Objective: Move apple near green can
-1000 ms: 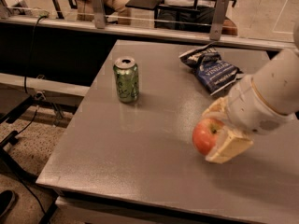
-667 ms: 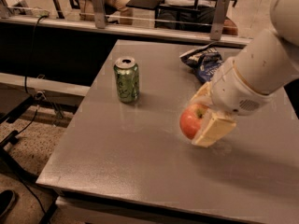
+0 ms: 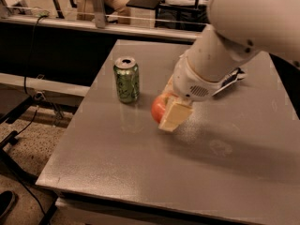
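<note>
1 apple [image 3: 158, 108], 1 green can [image 3: 126, 79] and 1 chip bag [image 3: 230, 78] are on or over the grey desk [image 3: 211, 172]. The apple, red-orange and round, sits in the gripper [image 3: 168, 102], which is closed around it: 1 cream-coloured finger [image 3: 175, 116] lies across the apple's near right side, and the tip of a 2nd shows behind the fruit. The gripper hangs from the robot's 1 white arm [image 3: 234, 32], which comes in from the upper right and covers most of the desk's far right part. The apple is low over the middle of the desk, just to the right of the green can and apart from it, with a narrow strip of bare desk between them; whether the apple touches the surface cannot be told. The green can stands upright near the desk's left edge, silver top up with its opening visible. Only a dark corner of the chip bag shows past the arm, on the right side. A black cable [image 3: 29, 46] hangs left of the desk.
</note>
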Motion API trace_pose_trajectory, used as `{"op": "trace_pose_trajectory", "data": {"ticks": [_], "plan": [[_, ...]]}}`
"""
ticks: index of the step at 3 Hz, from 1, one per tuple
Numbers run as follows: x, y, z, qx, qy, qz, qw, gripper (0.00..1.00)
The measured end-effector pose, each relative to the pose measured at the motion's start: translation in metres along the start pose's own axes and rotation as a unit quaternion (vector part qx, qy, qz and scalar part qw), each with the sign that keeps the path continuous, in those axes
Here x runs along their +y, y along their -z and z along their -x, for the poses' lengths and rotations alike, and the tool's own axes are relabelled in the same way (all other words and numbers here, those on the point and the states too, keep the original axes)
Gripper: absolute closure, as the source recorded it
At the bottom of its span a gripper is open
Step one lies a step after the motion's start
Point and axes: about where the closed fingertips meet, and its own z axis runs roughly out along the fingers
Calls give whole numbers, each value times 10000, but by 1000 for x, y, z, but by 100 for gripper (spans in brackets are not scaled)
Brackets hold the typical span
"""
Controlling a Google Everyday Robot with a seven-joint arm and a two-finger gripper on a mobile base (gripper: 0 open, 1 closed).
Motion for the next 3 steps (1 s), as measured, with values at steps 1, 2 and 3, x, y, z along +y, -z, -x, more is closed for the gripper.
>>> {"op": "trace_pose_trajectory", "data": {"ticks": [1, 2, 3], "plan": [[-15, -20, 14, 52, -137, -83, 9999, 100], [-31, -34, 23, 84, -272, -157, 9995, 100], [-45, -44, 27, 134, -447, -229, 9986, 84]]}}
